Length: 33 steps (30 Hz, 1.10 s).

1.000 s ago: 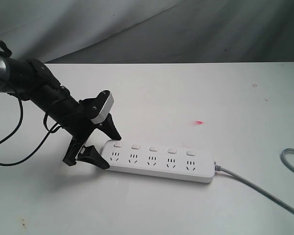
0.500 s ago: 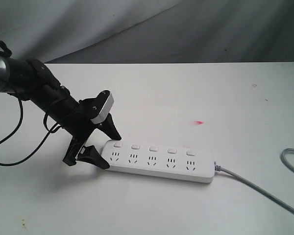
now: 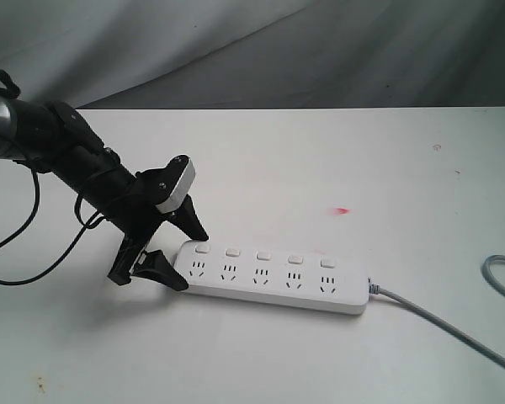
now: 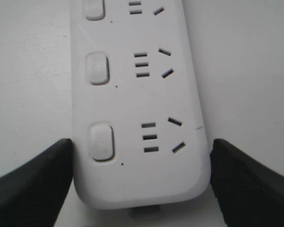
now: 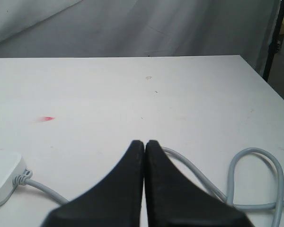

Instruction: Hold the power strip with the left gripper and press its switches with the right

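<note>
No change vs the two earlier exterior frames: arm, strip and cord sit in the same spots. The left gripper (image 3: 191, 259) straddles the cordless end of the power strip (image 3: 273, 279). Its jaws are spread to the strip's width, one finger against each long side, with the end socket between them and the rest of the bar running away from the jaws. The left wrist view adds the contact detail: both fingers (image 4: 35, 182) meet the strip's edges, and the nearest of the switches (image 4: 102, 141) sits just inside one finger. The right gripper (image 5: 144, 144) shows only in its own wrist view: jaws pressed together, nothing held, hanging over the table (image 5: 132, 94). The grey cord (image 5: 199, 176) loops just past its fingertips, and the strip's cord end is well apart from them. A red mark (image 3: 342, 210) lies beyond the strip.
</note>
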Each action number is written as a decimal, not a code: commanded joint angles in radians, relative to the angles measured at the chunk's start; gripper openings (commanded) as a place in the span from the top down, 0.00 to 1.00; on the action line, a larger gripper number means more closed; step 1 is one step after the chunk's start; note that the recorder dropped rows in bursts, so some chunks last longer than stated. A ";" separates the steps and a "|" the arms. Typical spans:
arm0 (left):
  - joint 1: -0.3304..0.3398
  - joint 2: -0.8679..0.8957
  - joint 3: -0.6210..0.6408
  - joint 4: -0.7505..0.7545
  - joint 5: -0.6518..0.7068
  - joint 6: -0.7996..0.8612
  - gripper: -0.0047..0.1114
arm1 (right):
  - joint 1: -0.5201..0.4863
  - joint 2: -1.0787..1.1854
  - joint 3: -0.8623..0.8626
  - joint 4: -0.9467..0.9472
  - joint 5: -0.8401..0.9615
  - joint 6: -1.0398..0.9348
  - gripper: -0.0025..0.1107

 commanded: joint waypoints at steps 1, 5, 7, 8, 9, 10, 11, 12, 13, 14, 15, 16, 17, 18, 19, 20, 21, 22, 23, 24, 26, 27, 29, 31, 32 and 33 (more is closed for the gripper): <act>-0.006 0.002 -0.007 -0.026 -0.009 0.004 0.66 | -0.007 -0.004 0.003 -0.007 -0.005 0.000 0.98; -0.006 0.002 -0.007 -0.026 -0.009 0.004 0.66 | -0.007 -0.004 0.003 -0.033 -0.005 0.000 0.98; -0.006 0.002 -0.007 -0.026 -0.009 0.004 0.66 | -0.007 -0.004 0.003 -0.063 -0.017 0.000 0.98; -0.006 0.002 -0.007 -0.026 -0.009 0.004 0.66 | -0.007 -0.004 0.003 -0.063 -0.031 0.000 0.98; -0.006 0.002 -0.007 -0.026 -0.009 0.004 0.66 | -0.007 -0.004 0.003 -0.063 -0.051 0.000 0.98; -0.006 0.002 -0.007 -0.026 -0.009 0.004 0.66 | -0.007 -0.004 0.003 -0.068 -0.097 0.000 0.98; -0.006 0.002 -0.007 -0.026 -0.009 0.004 0.66 | -0.007 -0.004 0.003 -0.068 -0.143 0.000 0.98; -0.006 0.002 -0.007 -0.026 -0.009 0.004 0.66 | -0.007 -0.004 0.003 -0.068 -0.200 0.000 0.98; -0.006 0.002 -0.007 -0.026 -0.009 0.004 0.66 | -0.007 -0.004 0.003 -0.068 -0.302 0.000 0.98; -0.006 0.002 -0.007 -0.026 -0.009 0.004 0.66 | -0.007 -0.004 0.003 -0.068 -0.375 0.000 0.98; -0.006 0.002 -0.007 -0.026 -0.009 0.004 0.66 | -0.007 -0.004 0.003 -0.068 -0.458 0.000 0.98; -0.006 0.002 -0.007 -0.026 -0.009 0.004 0.66 | -0.007 -0.004 0.003 -0.068 -0.535 0.000 0.98; -0.006 0.002 -0.007 -0.026 -0.009 0.004 0.66 | -0.007 -0.004 0.003 -0.068 -0.610 0.000 0.98; -0.006 0.002 -0.007 -0.026 -0.009 0.004 0.66 | -0.007 -0.004 0.003 -0.068 -0.682 0.000 0.98; -0.006 0.002 -0.007 -0.026 -0.009 0.004 0.66 | -0.007 -0.004 0.003 -0.068 -0.749 0.000 0.98; -0.006 0.002 -0.007 -0.026 -0.009 0.004 0.66 | -0.007 -0.004 0.003 -0.068 -0.798 0.000 0.98; -0.006 0.002 -0.007 -0.026 -0.009 0.004 0.66 | -0.007 -0.004 0.003 -0.068 -0.854 0.000 0.98; -0.006 0.002 -0.007 -0.026 -0.009 0.004 0.66 | -0.007 -0.004 0.003 -0.068 -0.903 0.000 0.98; -0.006 0.002 -0.007 -0.026 -0.009 0.004 0.66 | -0.007 -0.004 0.003 -0.068 -0.939 0.000 0.98; -0.006 0.002 -0.007 -0.026 -0.009 0.004 0.66 | -0.007 -0.004 0.003 -0.068 -0.978 0.000 0.98; -0.006 0.002 -0.007 -0.026 -0.009 0.004 0.66 | -0.007 -0.004 0.003 -0.068 -1.035 0.010 0.98; -0.006 0.002 -0.007 -0.026 -0.009 0.004 0.66 | -0.007 -0.004 0.003 -0.068 -1.057 0.019 0.98; -0.006 0.002 -0.007 -0.026 -0.009 0.004 0.66 | -0.007 -0.004 0.003 -0.035 -1.145 0.088 0.98; -0.006 0.002 -0.007 -0.026 -0.009 0.004 0.66 | -0.007 -0.004 0.003 0.064 -1.158 0.196 0.98; -0.006 0.002 -0.007 -0.026 -0.009 0.004 0.66 | -0.007 -0.004 0.002 0.141 -1.099 0.252 0.98; -0.006 0.002 -0.007 -0.026 -0.009 0.004 0.66 | -0.007 -0.004 -0.014 0.214 -1.025 0.288 0.98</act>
